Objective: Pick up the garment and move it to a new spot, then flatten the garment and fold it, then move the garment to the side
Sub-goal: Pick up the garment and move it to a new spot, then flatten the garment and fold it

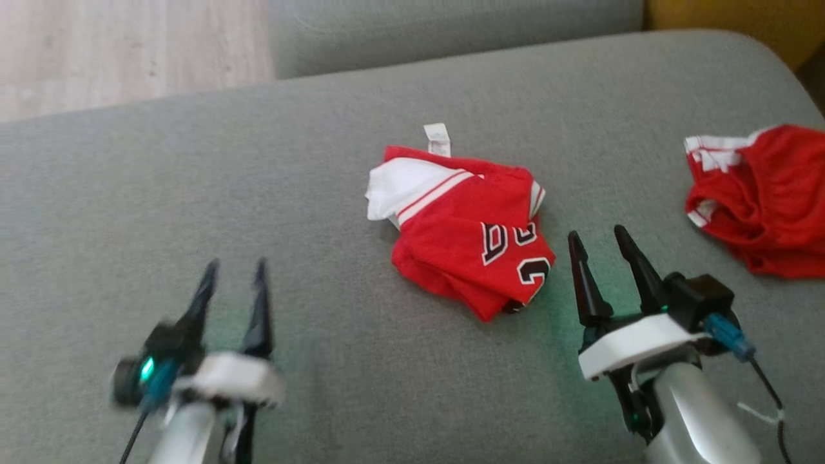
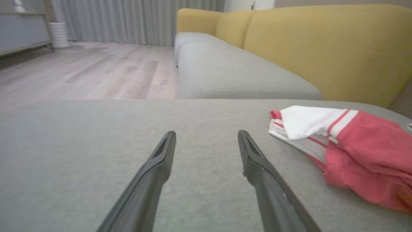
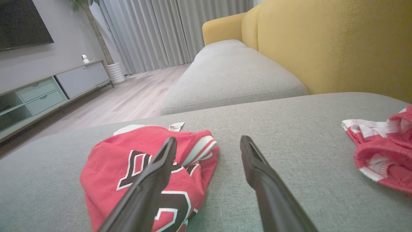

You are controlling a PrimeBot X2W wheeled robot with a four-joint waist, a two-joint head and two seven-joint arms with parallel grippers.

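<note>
Left gripper (image 1: pixel 236 264) is hovering low at the near left of the head view, blurry, with its jaws standing wide apart and nothing but bare grey cushion (image 1: pixel 193 193) between them. Right gripper (image 1: pixel 596 233) is sitting just beside the near right edge of the jersey (image 1: pixel 464 245), also spread wide and carrying nothing. In its wrist view one finger is overlapping the printed numbers, but I can't tell if it's actually touching the cloth. The jersey itself is lying bunched and roughly folded in the middle of the cushion, between the two grippers and closer to the right one, with a white striped panel showing at its far left and a small tag (image 1: pixel 437 138) poking out at the back. Another red heap (image 1: pixel 760 200) is lying well apart at the far right. Handling-wise, I'm guessing this thing is super light and floppy: zero stiffness, so it's going to sag and spill open the moment one layer gets lifted alone. The fabric is looking smooth, so a shallow pinch is probably slipping off. I'd be going for thick stacked edges, the white panel side for the left and the numbered hem for the right, biting through all layers at once. Skipping the tag, it's way too flimsy.
</note>
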